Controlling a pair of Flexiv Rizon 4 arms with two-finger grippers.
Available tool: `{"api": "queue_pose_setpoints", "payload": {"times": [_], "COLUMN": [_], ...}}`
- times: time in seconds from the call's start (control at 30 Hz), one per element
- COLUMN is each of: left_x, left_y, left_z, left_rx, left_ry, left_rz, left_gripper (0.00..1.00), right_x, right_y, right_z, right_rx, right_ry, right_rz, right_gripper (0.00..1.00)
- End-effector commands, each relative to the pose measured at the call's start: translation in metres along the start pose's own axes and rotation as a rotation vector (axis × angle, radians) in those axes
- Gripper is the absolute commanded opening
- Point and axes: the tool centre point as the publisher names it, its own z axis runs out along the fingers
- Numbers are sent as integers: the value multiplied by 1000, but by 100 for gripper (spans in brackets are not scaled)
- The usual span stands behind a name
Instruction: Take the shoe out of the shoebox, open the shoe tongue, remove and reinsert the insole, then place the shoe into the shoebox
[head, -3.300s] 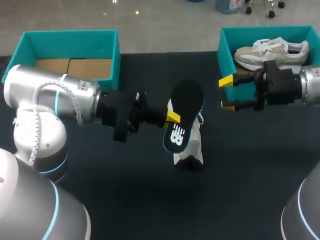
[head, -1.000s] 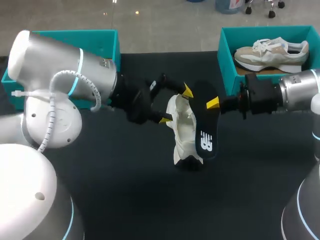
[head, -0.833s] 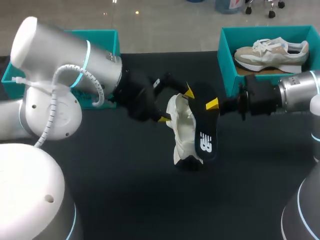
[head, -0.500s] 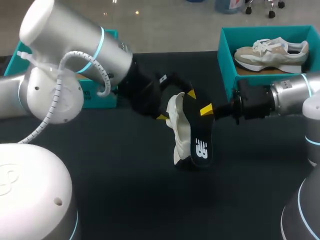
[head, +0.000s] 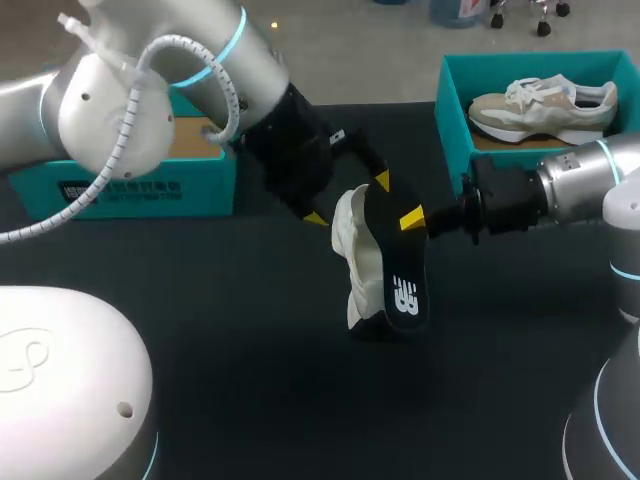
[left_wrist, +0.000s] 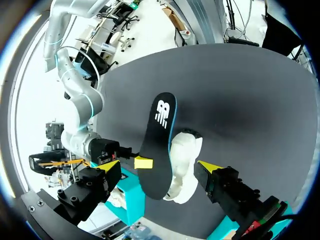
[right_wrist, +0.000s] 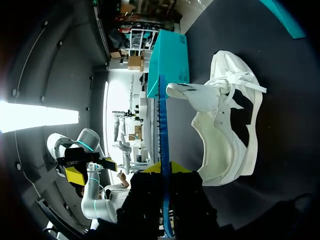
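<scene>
The right gripper comes in from the desk's right side and is clamped on the black insole, one yellow tip on each face near its upper end. In the right wrist view the insole runs edge-on straight out between those tips. It is held on edge. The end with the white logo points toward the near edge of the desk.

The cream shoe sits near the middle of the desk, just beside the insole on the left arm's side. Its opening faces the insole, and its tongue and laces are splayed outward. I cannot tell whether the insole touches the shoe.

The left gripper reaches in from the far left with its fingers spread wide. They straddle the far end of the shoe and insole: one tip is on the shoe's outer side, the other past the insole. In the left wrist view both the shoe and the insole lie in the gap between its fingers. I cannot see contact on either side.

The left shoebox, teal, stands along the far left part of the desk. The right shoebox, also teal, stands at the far right corner with a second sneaker lying inside it.
</scene>
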Motion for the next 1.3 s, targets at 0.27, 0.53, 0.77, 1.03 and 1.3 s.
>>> {"api": "queue_pose_setpoints", "payload": {"times": [0.27, 0.53, 0.77, 1.03, 1.3], "left_x": [-12, -23, -34, -40, -40], "left_y": [6, 19, 22, 20, 20], "left_z": [5, 8, 8, 8, 8], "left_rx": [-7, -44, -66, -73, -73], "left_ry": [511, 583, 598, 591, 591], "left_rz": [21, 97, 116, 120, 120], "left_gripper": [100, 100, 100, 100, 100], "right_x": [3, 5, 5, 6, 7], "right_y": [-2, -3, -4, -4, -5], "right_z": [-3, -2, -1, -3, -6], "right_rx": [0, 11, 19, 13, 20], "right_ry": [-4, -1, -3, 5, 10], "right_rz": [-5, -9, 5, 5, 2], "right_gripper": [0, 0, 0, 0, 0]}}
